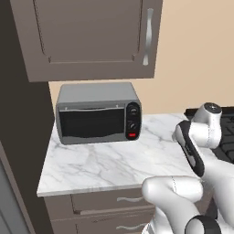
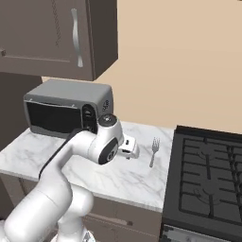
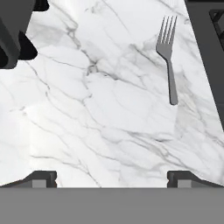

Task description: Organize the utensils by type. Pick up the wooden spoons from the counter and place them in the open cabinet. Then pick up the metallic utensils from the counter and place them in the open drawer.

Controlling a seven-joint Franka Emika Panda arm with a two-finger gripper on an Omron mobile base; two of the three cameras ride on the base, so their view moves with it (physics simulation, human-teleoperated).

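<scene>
Even, bright light (soft shadows)

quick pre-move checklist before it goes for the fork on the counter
1. Gripper open: ok, finger tips stand wide apart.
2. Gripper empty: ok, nothing between the finger tips.
3. Fork reachable: ok, it lies flat on the counter, nothing on it.
4. Gripper lined up over the fork: not ok, in the hand view the fork sits off toward the upper right, beside the stove.
5. Open drawer ready: not ok, the drawer fronts under the counter look closed.
6. Wooden spoons put away first: cannot tell.
</scene>
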